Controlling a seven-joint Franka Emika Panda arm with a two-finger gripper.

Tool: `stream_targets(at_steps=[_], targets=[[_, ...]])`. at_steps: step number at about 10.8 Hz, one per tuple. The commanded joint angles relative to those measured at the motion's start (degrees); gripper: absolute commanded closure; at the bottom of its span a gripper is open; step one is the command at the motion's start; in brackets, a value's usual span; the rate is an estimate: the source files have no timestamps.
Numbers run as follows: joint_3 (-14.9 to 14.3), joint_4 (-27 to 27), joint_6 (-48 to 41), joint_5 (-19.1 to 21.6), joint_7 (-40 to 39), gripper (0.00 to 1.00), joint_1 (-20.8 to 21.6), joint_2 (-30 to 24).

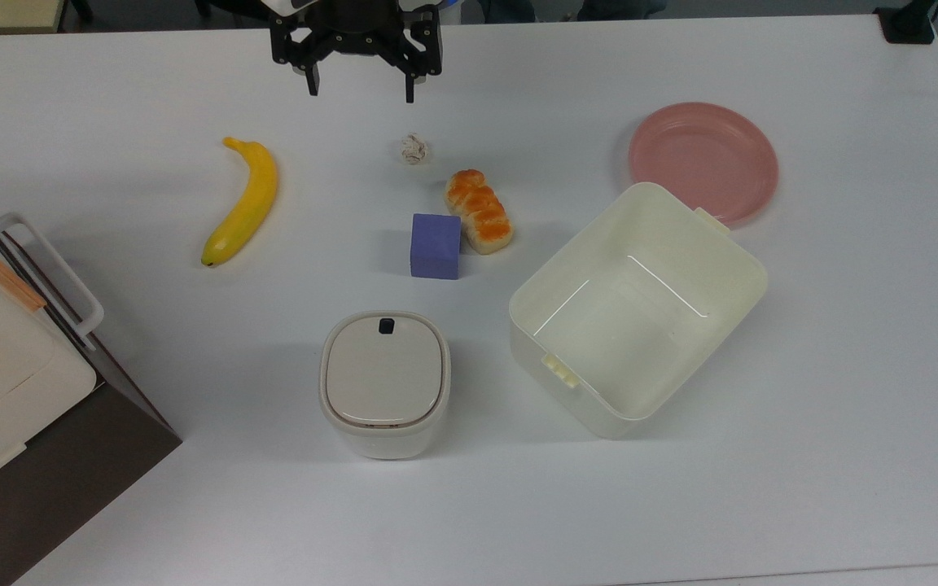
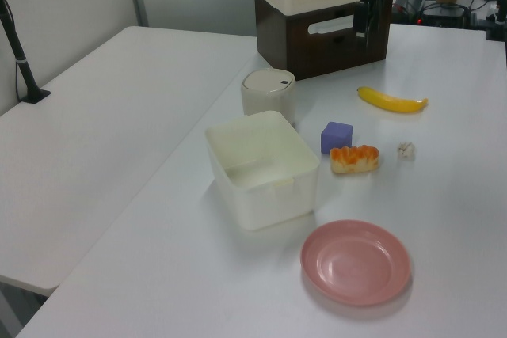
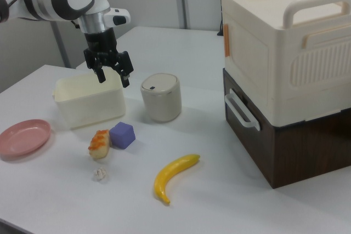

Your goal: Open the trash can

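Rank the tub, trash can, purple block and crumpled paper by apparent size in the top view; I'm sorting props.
1. Tub
2. Trash can
3. Purple block
4. Crumpled paper

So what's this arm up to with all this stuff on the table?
The arm's tool hangs open in the air, holding nothing. Its job is the small trash can, whose lid is still shut, with the black button untouched. A banana, a purple block, a bread roll, an empty tub and a pink plate lie around it.
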Motion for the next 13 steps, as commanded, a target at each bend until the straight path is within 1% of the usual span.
stream_targets(at_steps=[1, 10, 13], targets=[[-1.30, 0.31, -0.90, -0.12, -2.97, 0.00, -1.14, -0.68], [-1.31, 0.22, -1.07, -0.03, -3.08, 0.00, -1.06, -0.77], [-1.40, 0.22, -1.07, -0.03, -4.83, 0.00, -1.06, -0.77]])
